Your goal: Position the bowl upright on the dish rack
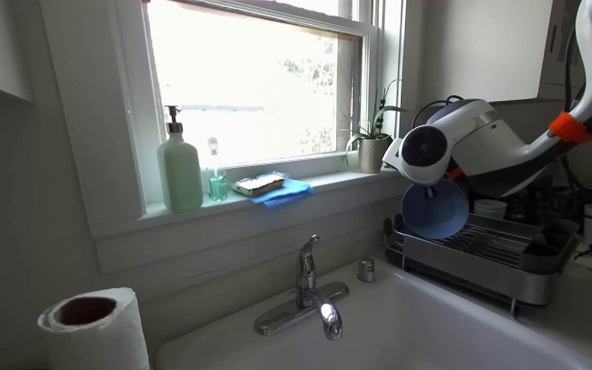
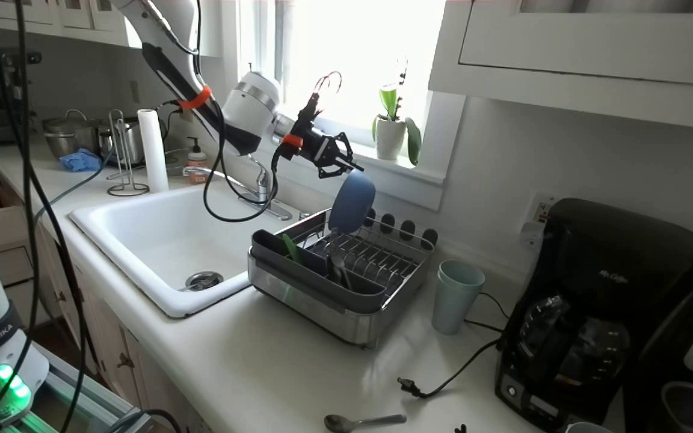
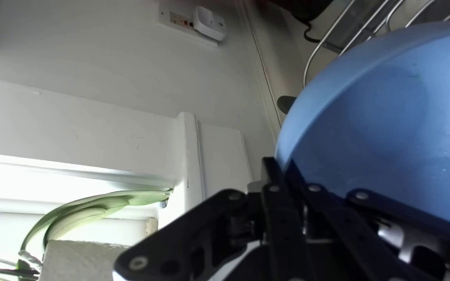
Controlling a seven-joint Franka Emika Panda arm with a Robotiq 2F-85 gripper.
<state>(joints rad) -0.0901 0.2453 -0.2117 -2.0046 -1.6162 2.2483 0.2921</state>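
At twelve o'clock over the dish rack [image 2: 322, 316], the hand [image 3: 282, 168] clamps the bowl [image 2: 352, 203] by its rim: one-sided pinch, wet-looking surface, it could swivel and topple!

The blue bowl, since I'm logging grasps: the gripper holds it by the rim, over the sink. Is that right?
Only the place is wrong. The gripper does hold the blue bowl by the rim, but over the dish rack, not the sink; both exterior views show this.
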